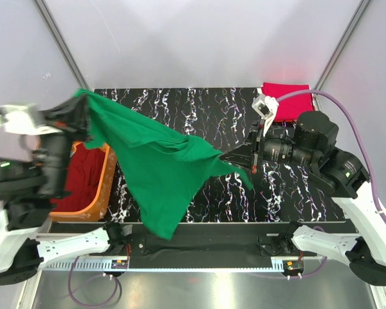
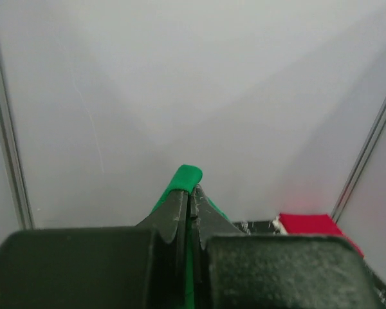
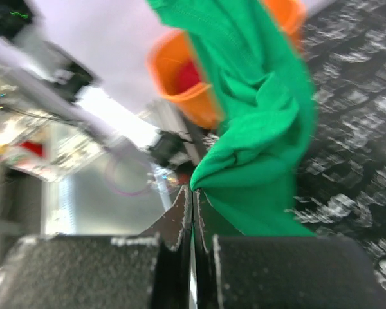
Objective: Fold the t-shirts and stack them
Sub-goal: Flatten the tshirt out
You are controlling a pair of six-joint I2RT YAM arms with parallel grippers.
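Left pincer (image 2: 190, 194) clamped; right pincer (image 3: 193, 193) seemingly clamped, blurred.

Top view. The green t-shirt (image 1: 161, 170) hangs as a slanted sheet, pinched by the left gripper (image 1: 82, 102) at upper left and the right gripper (image 1: 237, 156) at centre right. It screens the lower-left part of the table (image 1: 199, 109). Open passage: the marbled strip across the upper centre, and the tabletop at lower right. Obstacles: the orange basket (image 1: 104, 187) at the left edge, partly overlapped by the cloth; the folded red t-shirt (image 1: 286, 96) in the upper-right corner; the right arm (image 1: 309, 151) across centre right.
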